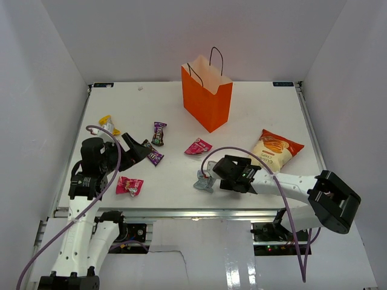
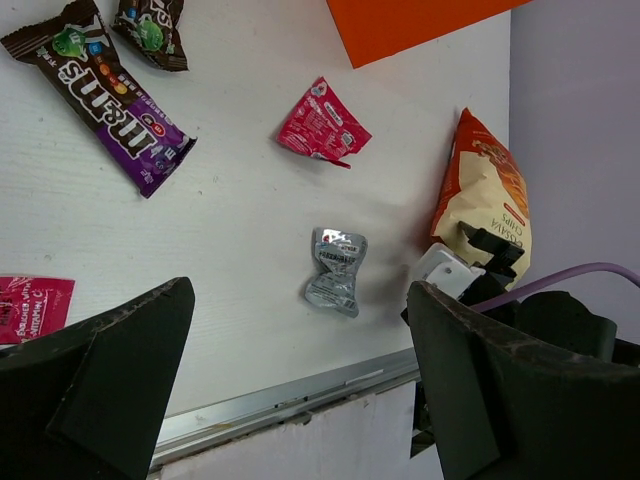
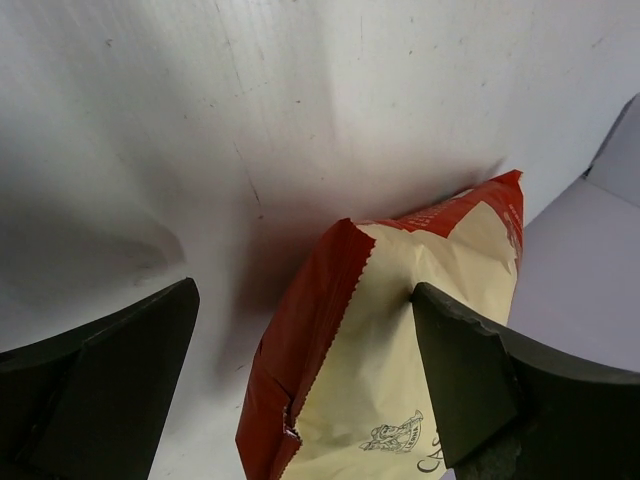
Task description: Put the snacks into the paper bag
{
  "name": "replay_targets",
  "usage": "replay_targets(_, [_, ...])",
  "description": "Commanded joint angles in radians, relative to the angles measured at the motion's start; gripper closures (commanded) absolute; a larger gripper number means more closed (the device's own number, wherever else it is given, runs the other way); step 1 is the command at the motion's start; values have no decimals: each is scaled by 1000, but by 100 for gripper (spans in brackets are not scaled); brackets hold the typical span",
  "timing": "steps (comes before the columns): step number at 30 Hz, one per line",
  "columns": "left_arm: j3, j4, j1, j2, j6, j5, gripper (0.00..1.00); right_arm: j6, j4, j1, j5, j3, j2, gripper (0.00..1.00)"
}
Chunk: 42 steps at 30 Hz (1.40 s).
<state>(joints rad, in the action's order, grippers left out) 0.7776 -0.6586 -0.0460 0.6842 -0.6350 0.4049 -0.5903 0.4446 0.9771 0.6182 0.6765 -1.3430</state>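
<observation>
The orange paper bag [image 1: 207,96] stands upright at the back middle, its lower corner showing in the left wrist view [image 2: 410,25]. The cream-and-orange chip bag [image 1: 276,149] lies at the right. My right gripper [image 1: 243,169] is open just beside its near end; in the right wrist view [image 3: 305,300] the chip bag [image 3: 400,360] lies between the spread fingers. A silver packet [image 1: 204,181] lies left of that gripper. My left gripper [image 1: 140,149] is open and empty over a purple packet [image 1: 153,155]. In the left wrist view [image 2: 298,290] the silver packet [image 2: 337,270] lies ahead.
Other packets lie on the white table [image 1: 260,115]: pink [image 1: 198,146], purple [image 1: 159,133], yellow [image 1: 109,125], and pink near the front [image 1: 129,186]. White walls stand on three sides. A metal rail [image 1: 181,211] runs along the front edge.
</observation>
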Motion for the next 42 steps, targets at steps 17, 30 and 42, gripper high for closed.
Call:
replay_targets(17, [-20, -27, -2, -60, -3, 14, 2, -157, -388, 5, 189, -144, 30, 80])
replay_targets(30, [-3, -26, -2, -37, -2, 25, 2, -158, -22, -279, -437, 281, 255, 92])
replay_targets(42, [22, 4, -2, -29, -15, 45, 2, 141, 154, -597, -997, 842, 120, 92])
